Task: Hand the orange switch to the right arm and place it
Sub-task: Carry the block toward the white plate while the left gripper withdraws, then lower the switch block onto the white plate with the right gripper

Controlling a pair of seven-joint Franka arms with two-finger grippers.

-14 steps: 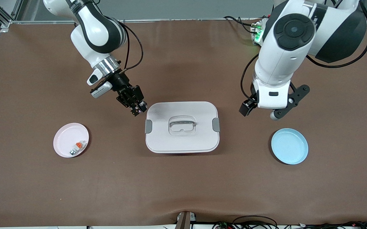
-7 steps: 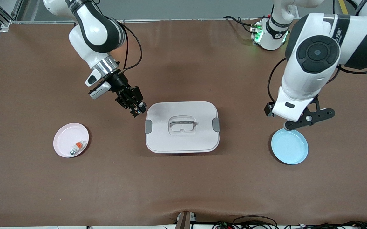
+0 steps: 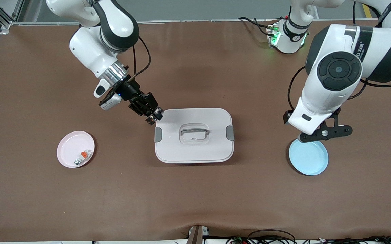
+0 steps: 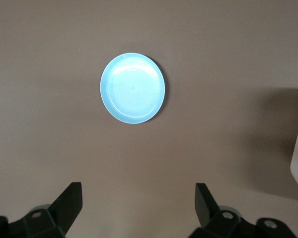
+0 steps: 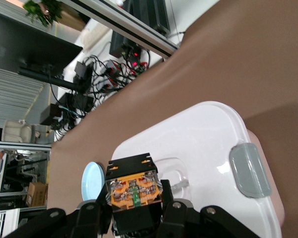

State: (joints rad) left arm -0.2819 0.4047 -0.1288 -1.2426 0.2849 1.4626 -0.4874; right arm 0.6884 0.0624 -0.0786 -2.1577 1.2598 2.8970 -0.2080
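The orange switch was pinched between the closed fingers of the right gripper, which had shifted from beside the white lidded box to hang over its corner toward the right arm's end of the table. The left gripper, fingers spread wide and empty, had swung out to hover over the blue plate's edge; the pink plate with its whitish part lay unchanged.

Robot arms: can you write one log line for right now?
right gripper: shut on orange switch, over box lid corner | left gripper: open, above blue plate
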